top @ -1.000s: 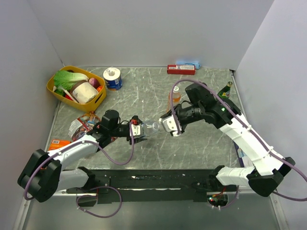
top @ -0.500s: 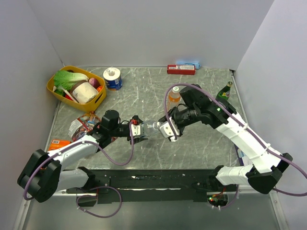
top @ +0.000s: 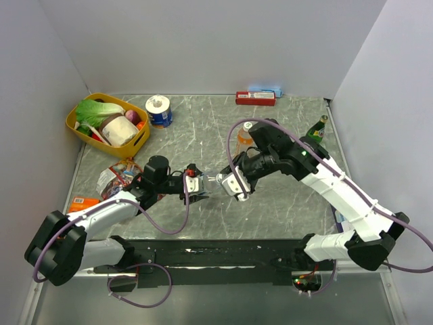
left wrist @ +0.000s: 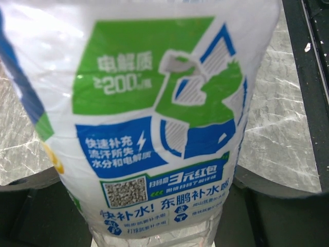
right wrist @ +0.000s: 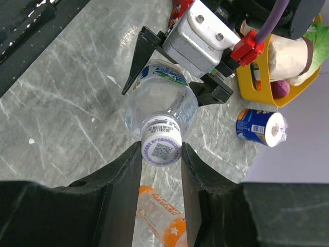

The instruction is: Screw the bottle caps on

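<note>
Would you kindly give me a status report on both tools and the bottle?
Left tool clamped on water bottle. Right tool shut on white cap at its neck. Orange bottle nearby, not touching.

A grey, marble-patterned table [top: 284, 203] carries everything. At its far left corner sits a yellow basket [top: 74, 128], with a roll of paper in a blue wrapper [top: 158, 110] just beside it. Along the far edge lies a red box [top: 256, 99], and a pale blue box [top: 265, 89] is right behind that. A green glass bottle [top: 316, 129] stands near the right edge, and a bottle of orange drink [top: 245, 137] is further in. A crinkled packet [top: 114, 177] and a small orange packet [top: 84, 201] lie at the near left.
</note>
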{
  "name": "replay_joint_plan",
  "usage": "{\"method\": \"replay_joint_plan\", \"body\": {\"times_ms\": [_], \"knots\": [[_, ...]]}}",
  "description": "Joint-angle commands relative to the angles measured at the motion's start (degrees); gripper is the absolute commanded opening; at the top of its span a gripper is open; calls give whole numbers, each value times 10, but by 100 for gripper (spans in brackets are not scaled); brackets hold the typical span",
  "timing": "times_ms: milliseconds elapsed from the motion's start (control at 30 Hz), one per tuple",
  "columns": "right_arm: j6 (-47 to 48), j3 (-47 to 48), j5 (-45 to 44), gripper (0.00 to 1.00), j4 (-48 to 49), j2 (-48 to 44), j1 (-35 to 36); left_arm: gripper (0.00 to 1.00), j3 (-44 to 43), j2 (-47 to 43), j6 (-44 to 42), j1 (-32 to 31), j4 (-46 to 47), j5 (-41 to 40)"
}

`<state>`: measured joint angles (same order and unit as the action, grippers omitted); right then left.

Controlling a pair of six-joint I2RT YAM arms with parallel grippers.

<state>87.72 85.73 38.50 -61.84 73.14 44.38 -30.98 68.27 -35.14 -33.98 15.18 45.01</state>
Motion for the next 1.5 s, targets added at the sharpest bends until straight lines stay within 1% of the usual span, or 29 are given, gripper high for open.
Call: {"method": "replay_joint_plan", "body": {"times_ms": [0,133,167,233,300,333,367,467,600,767,967,1133,1267,1333,1467], "knots": [[8,34,-3,26,-28,16,3,1,-12,0,-10,-7,36,20],[8,46,-11,26,-54,32,4,1,-5,-2,2,-8,60,17],[3,48,-14,26,-56,35,4,1,-3,-2,17,-8,70,13],[-18,56,-23,26,-60,47,5,1,3,-2,32,-8,94,6],[-53,65,-31,26,-64,55,5,1,9,-6,65,-8,118,-4],[-63,71,-33,26,-69,68,4,1,18,-7,75,-7,143,-17],[-82,86,-35,26,-87,76,4,1,22,-9,95,-7,155,-22],[-117,122,-37,25,-117,110,4,1,38,-14,116,-9,186,-41],[-146,165,-40,24,-172,147,4,1,49,-18,133,-12,207,-55],[-201,191,-47,24,-177,178,2,1,64,-16,210,-12,259,-104],[-279,215,-45,24,-175,205,-5,1,90,-28,267,-11,317,-138],[-334,254,-28,23,-189,245,-25,1,112,-41,278,-13,345,-171],[-367,339,-26,23,-266,301,-29,1,114,-39,265,-15,337,-186],[-389,364,-27,23,-281,328,-30,1,111,-36,261,-17,328,-198],[-392,372,-30,24,-281,331,-28,1,113,-34,262,-18,328,-219]]}}
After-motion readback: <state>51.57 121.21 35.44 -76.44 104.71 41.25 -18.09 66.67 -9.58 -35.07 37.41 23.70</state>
